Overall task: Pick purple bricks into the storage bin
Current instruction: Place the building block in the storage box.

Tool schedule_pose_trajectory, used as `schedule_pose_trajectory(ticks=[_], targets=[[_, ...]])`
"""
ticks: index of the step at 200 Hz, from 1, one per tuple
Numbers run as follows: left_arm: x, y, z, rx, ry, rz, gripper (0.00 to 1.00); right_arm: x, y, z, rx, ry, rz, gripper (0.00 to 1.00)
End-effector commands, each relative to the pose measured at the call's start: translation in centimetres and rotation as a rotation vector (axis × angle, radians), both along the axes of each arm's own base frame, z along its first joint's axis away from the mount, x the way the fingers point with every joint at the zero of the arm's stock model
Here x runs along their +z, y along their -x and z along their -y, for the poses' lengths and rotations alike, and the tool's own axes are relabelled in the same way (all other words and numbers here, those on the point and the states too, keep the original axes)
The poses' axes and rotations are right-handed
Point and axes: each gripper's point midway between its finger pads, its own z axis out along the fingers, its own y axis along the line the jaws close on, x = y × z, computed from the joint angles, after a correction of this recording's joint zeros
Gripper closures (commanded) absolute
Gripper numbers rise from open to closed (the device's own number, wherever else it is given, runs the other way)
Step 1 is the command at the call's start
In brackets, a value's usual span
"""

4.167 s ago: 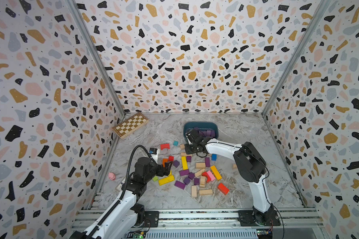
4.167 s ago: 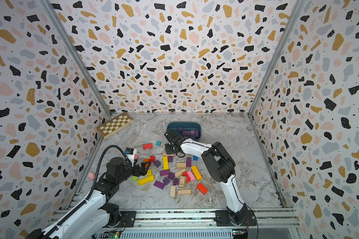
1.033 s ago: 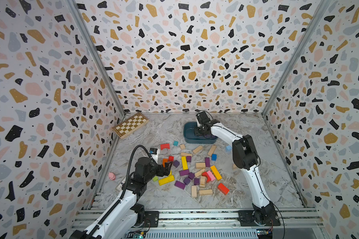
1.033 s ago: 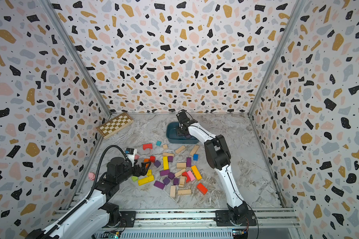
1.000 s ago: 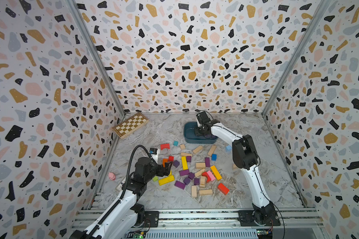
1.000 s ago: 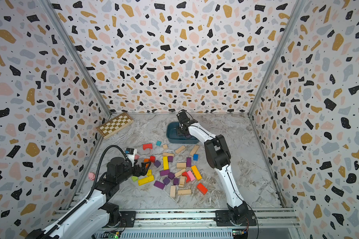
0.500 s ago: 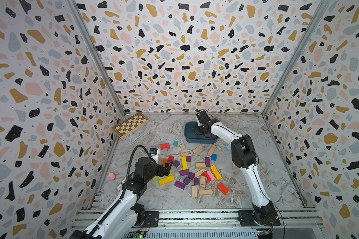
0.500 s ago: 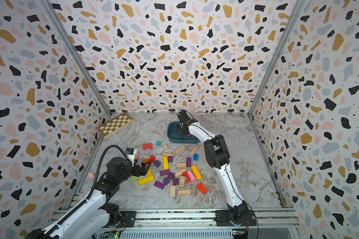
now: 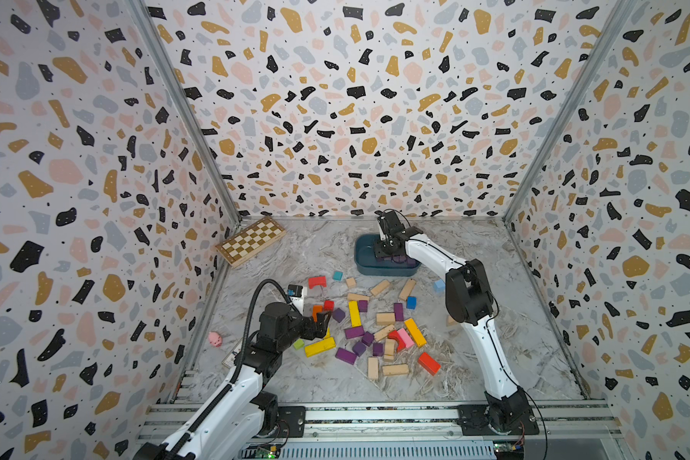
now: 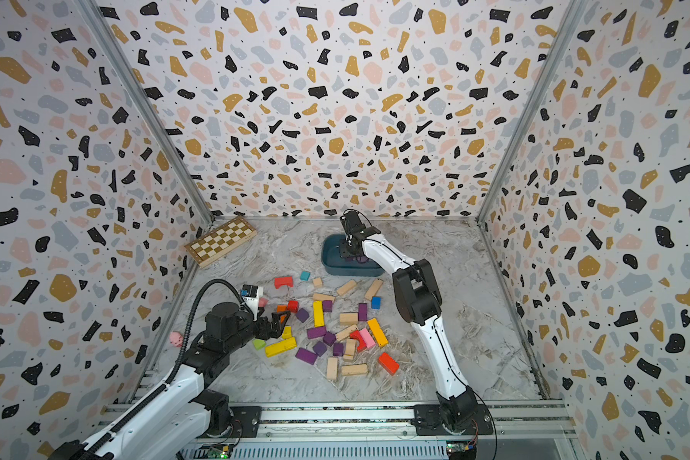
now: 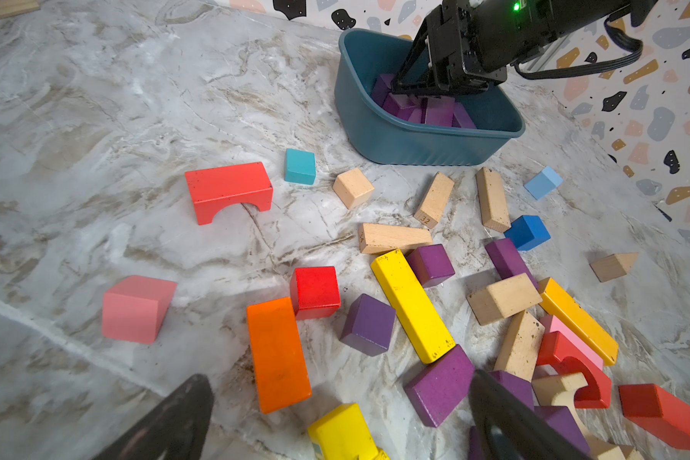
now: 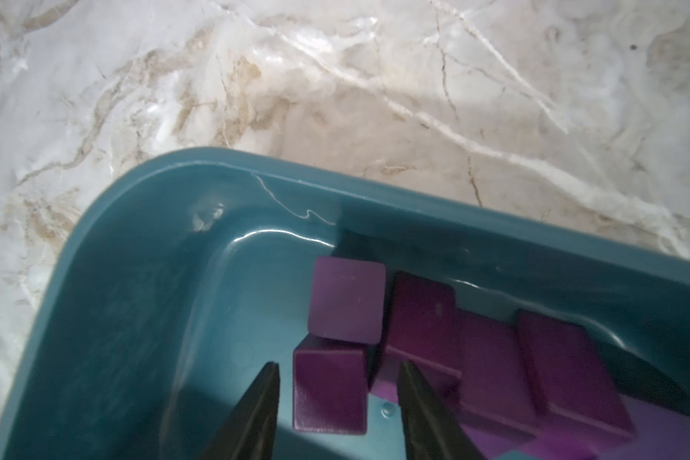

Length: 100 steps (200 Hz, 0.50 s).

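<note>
Fingers (image 12: 255, 410) of the right claw (image 12: 339, 364) stand partly apart, low inside the bin (image 12: 136, 278), and we see a purple cube (image 12: 329, 390) between them. A gap shows on each side of the cube, so neither finger touches it. The claw grips nothing, and the cube rests on the bin's bottom. Just past the fingertips sits a second cube (image 12: 347, 304), which seems to touch the first. To one side of the claw more purple bricks (image 12: 494, 358) lie heaped along the bin's wall.

We find the left claw (image 11: 339, 378) spread wide and empty, hovering low over the floor (image 11: 96, 119), well apart from the bin. Just ahead of the gap between its fingers lie an orange block (image 11: 277, 354) and a loose cube (image 11: 369, 324), also purple, near each other but not touching. A purple bar (image 11: 441, 384) lies close beside one finger, and a yellow bar (image 11: 413, 306) rests its end against it. That same finger hides part of further purple pieces, and we cannot count them. Farther ahead of this claw two more purple ones (image 11: 431, 263) sit among plain wooden blocks (image 11: 393, 237). Beyond those stands the bin, with the right claw dipped into it.
</note>
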Motion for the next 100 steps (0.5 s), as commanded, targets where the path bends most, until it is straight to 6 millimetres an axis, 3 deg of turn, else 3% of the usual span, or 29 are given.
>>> schedule_pose_trajectory(ticks=[1, 20, 58, 100], targets=[[1.5, -0.6, 0.2, -0.001, 0.012, 0.046, 0.01, 8.1, 0.0, -0.3, 0.019, -0.042, 0.119, 0.47], [1.4, -0.6, 0.2, 0.0, 0.01, 0.044, 0.01, 9.6, 0.9, -0.6, 0.05, -0.032, 0.137, 0.45], [1.4, -0.6, 0.3, -0.003, 0.01, 0.043, 0.01, 11.6, 4.3, -1.1, 0.107, -0.019, 0.164, 0.31], [1.4, -0.6, 0.3, -0.003, 0.01, 0.043, 0.01, 11.7, 9.7, -0.8, 0.162, -0.003, 0.151, 0.23]])
